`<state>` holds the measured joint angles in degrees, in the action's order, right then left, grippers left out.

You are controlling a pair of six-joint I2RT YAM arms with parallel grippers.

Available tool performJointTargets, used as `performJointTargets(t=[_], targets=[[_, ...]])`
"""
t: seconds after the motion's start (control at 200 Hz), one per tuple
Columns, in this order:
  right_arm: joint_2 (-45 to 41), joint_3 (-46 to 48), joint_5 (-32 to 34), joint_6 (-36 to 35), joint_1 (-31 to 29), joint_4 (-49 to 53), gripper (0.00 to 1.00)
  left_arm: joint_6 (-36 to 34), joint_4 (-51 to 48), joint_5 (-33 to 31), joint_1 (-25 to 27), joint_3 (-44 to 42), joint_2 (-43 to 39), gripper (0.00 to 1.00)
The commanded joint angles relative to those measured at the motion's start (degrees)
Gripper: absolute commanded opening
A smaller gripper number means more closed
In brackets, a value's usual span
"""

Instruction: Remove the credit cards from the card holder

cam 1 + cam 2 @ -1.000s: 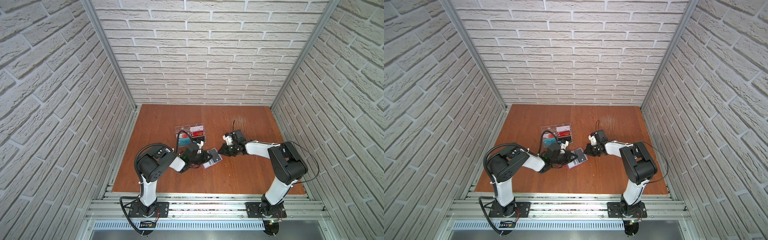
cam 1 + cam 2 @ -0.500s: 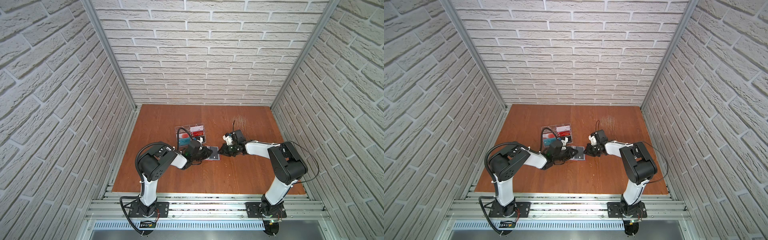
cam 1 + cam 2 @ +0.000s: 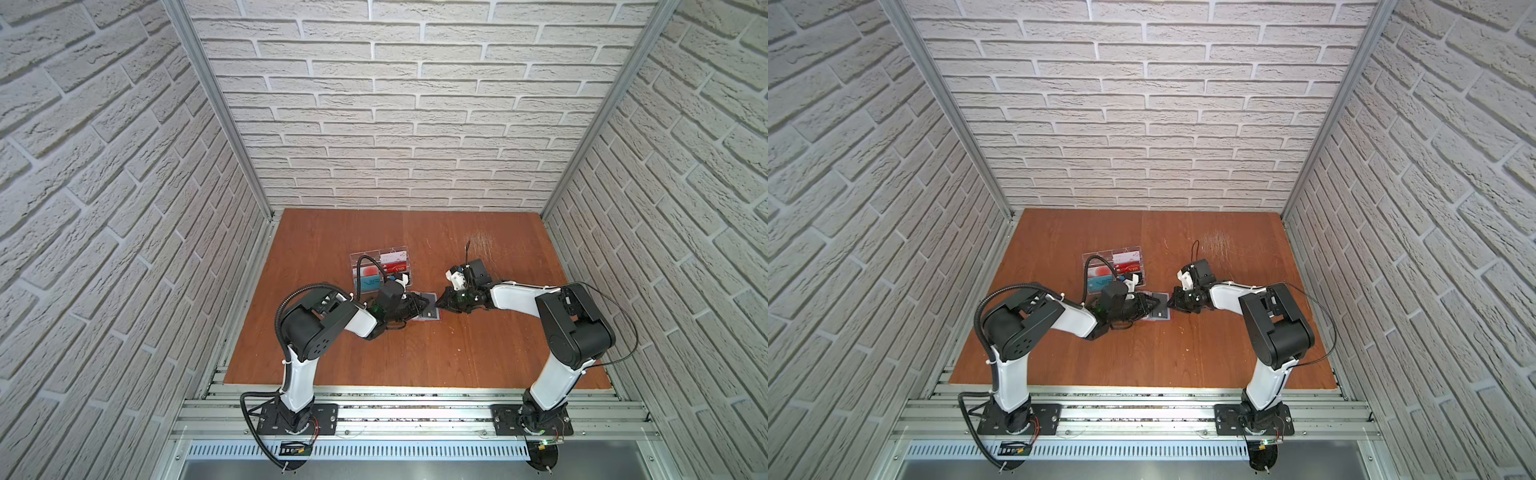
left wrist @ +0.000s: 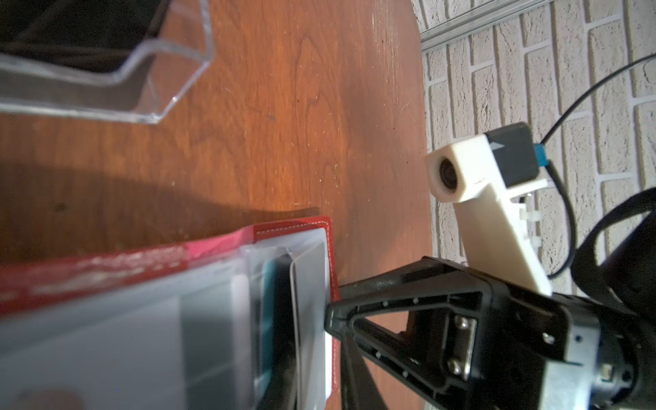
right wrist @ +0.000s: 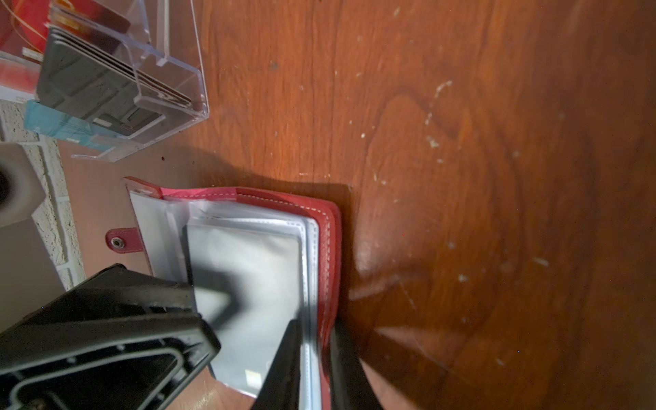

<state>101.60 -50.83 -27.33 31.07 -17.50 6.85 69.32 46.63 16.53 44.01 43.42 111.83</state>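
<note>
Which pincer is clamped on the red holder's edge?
The right pincer: it straddles the holder's red cover and sleeve edges. The left pincer reaches over the sleeves from the opposite side.

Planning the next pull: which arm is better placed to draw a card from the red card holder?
Left, probably. The right hand clamps the edge of the red booklet-style card holder, steadying it; the left hand sits over its translucent sleeves.

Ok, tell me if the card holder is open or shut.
Open. The card holder lies spread, its sleeves fanned out and exposed, and its strap tab hangs unfastened at one side.
</note>
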Motion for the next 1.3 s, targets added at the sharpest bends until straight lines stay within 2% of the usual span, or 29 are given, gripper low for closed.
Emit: performJointTargets(t=[0.0, 0.535, 1.295], targets=[[0.8, 0.1, -1.9, -0.5, -1.2, 0.9, 0.17, 1.1, 6.4, 1.5, 0.3, -1.1, 0.5, 0.22], [1.5, -0.3, -1.4, -0.7, -1.1, 1.6, 0.2, 3.8, 14.4, 2.6, -2.0, -5.1, 0.3, 0.22], [2.1, -1.0, 0.2, -1.4, -1.2, 3.0, 0.2, 3.7, 16.0, 3.3, -4.7, -9.1, -3.2, 0.22]])
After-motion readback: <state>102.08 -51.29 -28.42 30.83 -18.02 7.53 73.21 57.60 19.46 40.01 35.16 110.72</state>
